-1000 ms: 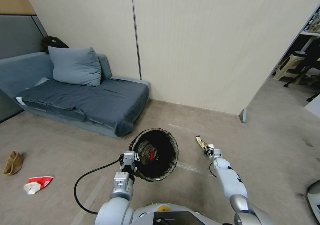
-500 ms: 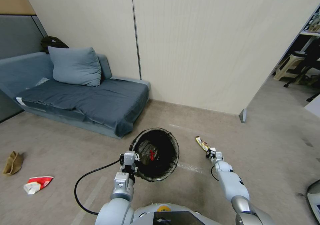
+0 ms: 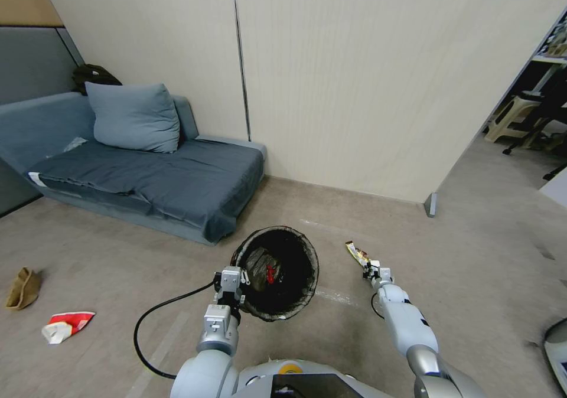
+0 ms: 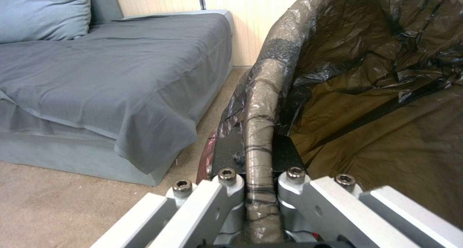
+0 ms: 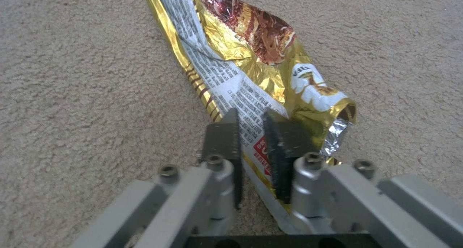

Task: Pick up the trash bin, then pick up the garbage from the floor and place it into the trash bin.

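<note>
Currently the left gripper (image 3: 235, 280) pinches the trash bin (image 3: 279, 271) rim (at nine o'clock); the right gripper (image 5: 251, 132), narrowly parted, straddles the gold wrapper (image 5: 251, 71) on the floor (image 3: 472, 256).

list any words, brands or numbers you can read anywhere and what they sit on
Nothing can be quoted with confidence.
Yellow snack wrapper, between the fingers of the right claw: a block of fine black print on its white panel, too small to read.
Same wrapper: a red label with white letters by the fingers, partly hidden, not readable.
Trash bin, held at its rim by the left claw: no lettering.
Red-and-white wrapper: too far off to read.
</note>
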